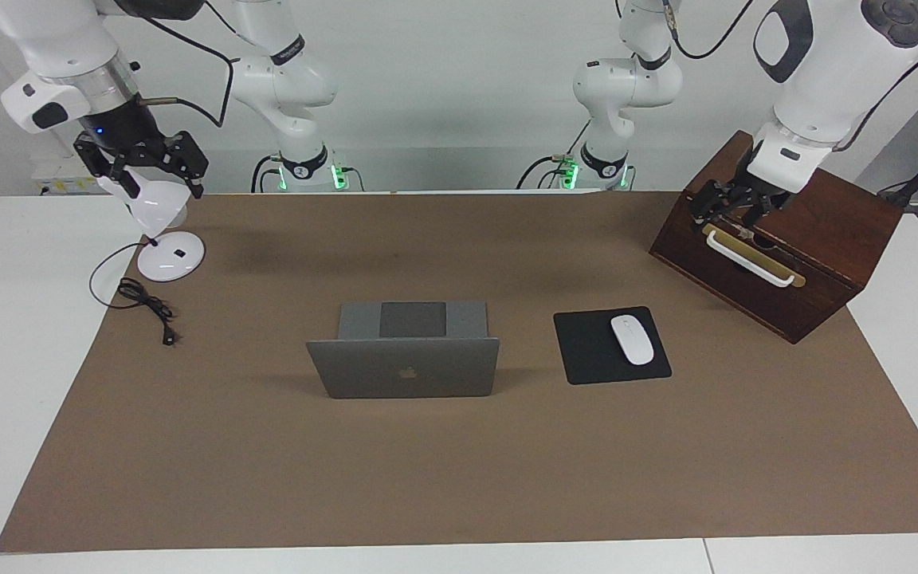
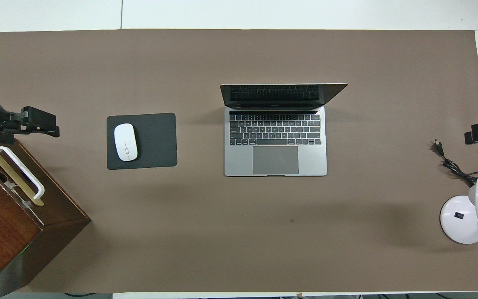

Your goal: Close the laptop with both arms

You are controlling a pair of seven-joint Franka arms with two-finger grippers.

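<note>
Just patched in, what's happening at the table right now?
Nothing is being handled yet. The laptop stands open mid-table, untouched, beside a white mouse on a black mouse pad. The left gripper hangs open over the wooden box; the right gripper hangs open over the white desk lamp. Closing hasn't begun.

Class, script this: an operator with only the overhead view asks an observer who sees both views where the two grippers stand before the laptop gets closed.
Operator: I see only a tip of the right gripper at the edge. Where is it?
Observer: The right gripper hangs open just above the lamp, its arm well clear of the laptop.
Operator: And the left one?
Observer: The left gripper is open, held high, clear of the white handle of the wooden box.
</note>
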